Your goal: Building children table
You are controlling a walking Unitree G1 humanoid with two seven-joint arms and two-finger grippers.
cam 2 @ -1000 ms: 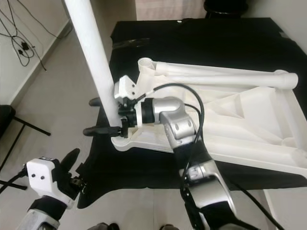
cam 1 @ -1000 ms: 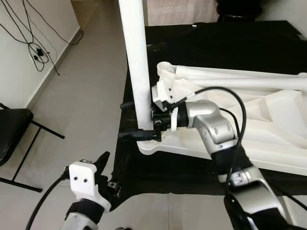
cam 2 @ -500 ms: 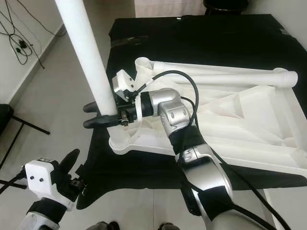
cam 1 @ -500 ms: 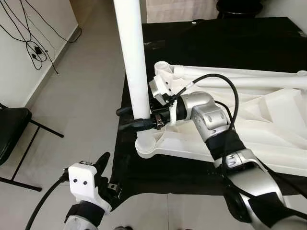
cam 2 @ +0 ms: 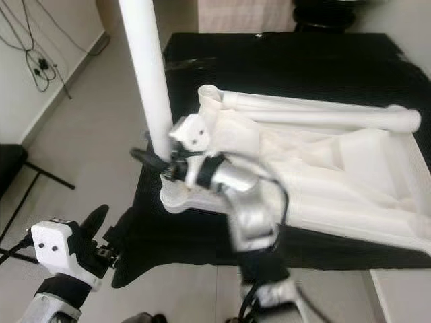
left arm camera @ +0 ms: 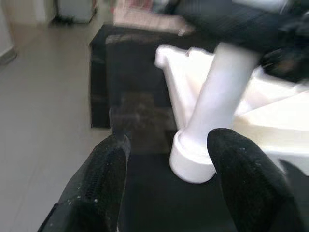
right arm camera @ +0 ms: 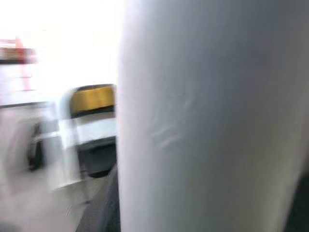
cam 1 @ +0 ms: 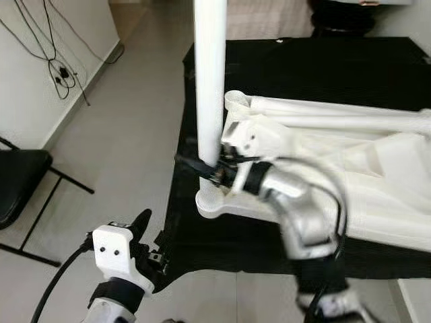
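Two black fingers of the right gripper (cam 1: 202,168) clasp the upright white table leg (cam 1: 209,87) between them, just above its corner socket on the overturned tabletop (cam 1: 350,182). A little lower, the left gripper (left arm camera: 169,183) hangs spread, grasping nothing.

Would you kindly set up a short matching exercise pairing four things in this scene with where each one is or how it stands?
Things:
1. white table leg
2. right gripper
3. left gripper
4. black chair

Places or states:
A. on the floor by the wall
B. upright in the corner socket of the overturned tabletop
C. open, above table height near the front edge
D. clamped around the leg just above the socket

Pairs: 1-B, 2-D, 3-C, 4-A
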